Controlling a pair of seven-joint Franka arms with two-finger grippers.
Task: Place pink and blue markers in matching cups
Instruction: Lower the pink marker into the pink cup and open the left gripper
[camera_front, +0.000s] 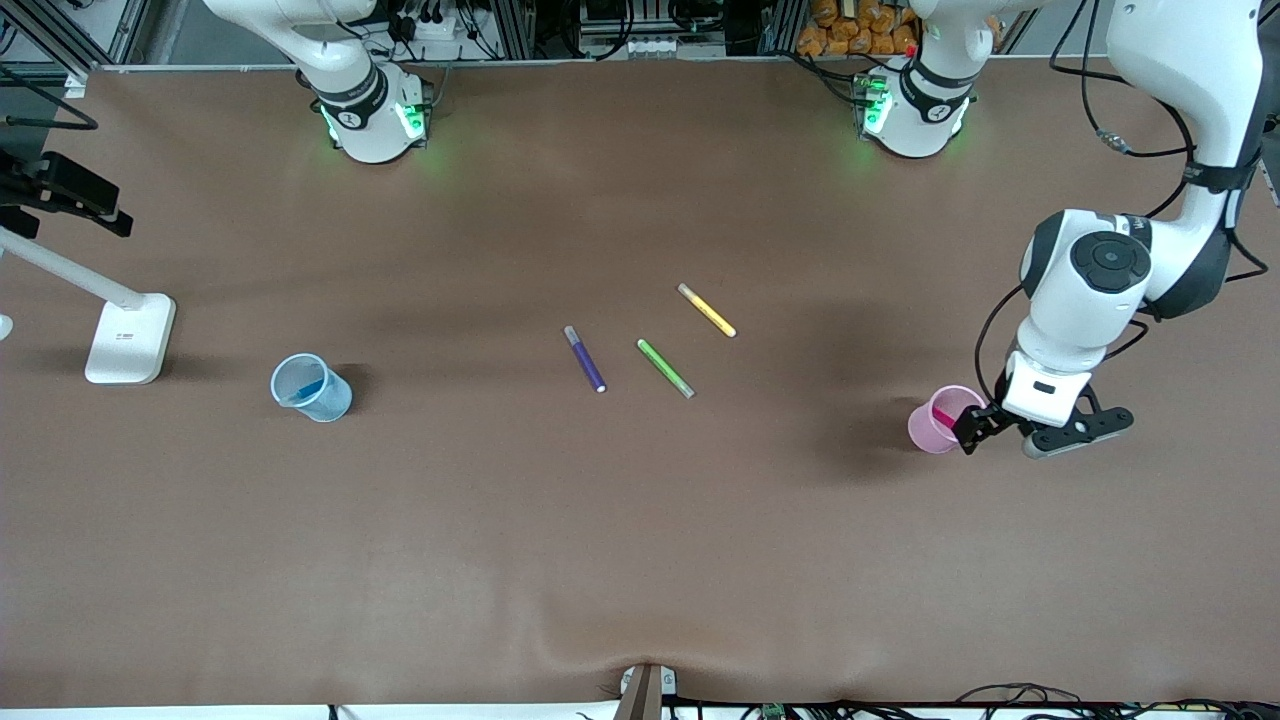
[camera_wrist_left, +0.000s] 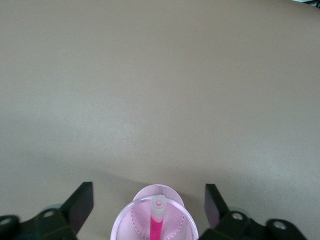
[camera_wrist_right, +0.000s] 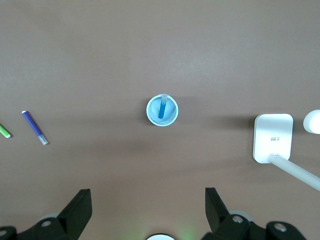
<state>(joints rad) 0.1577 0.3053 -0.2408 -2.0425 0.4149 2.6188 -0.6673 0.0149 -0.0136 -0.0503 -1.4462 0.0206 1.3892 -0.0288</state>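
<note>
The pale pink cup (camera_front: 938, 422) stands toward the left arm's end of the table with the pink marker (camera_front: 945, 413) upright inside it. My left gripper (camera_front: 985, 426) hangs just above this cup, open and empty. In the left wrist view the cup (camera_wrist_left: 121, 222) and the marker (camera_wrist_left: 157, 226) sit between the spread fingers of that gripper (camera_wrist_left: 149, 200). The pale blue cup (camera_front: 325, 398) stands toward the right arm's end with the blue marker (camera_front: 304, 390) leaning inside. My right gripper (camera_wrist_right: 148, 205) is open and empty, high over the table, looking down on the blue cup (camera_wrist_right: 171, 114) and marker (camera_wrist_right: 161, 107).
A dark purple pen (camera_front: 585, 358), a green pen (camera_front: 665, 368) and a yellow pen (camera_front: 706, 310) lie mid-table. A white stand base (camera_front: 130, 338) sits beside the blue cup, toward the right arm's end; it also shows in the right wrist view (camera_wrist_right: 272, 137).
</note>
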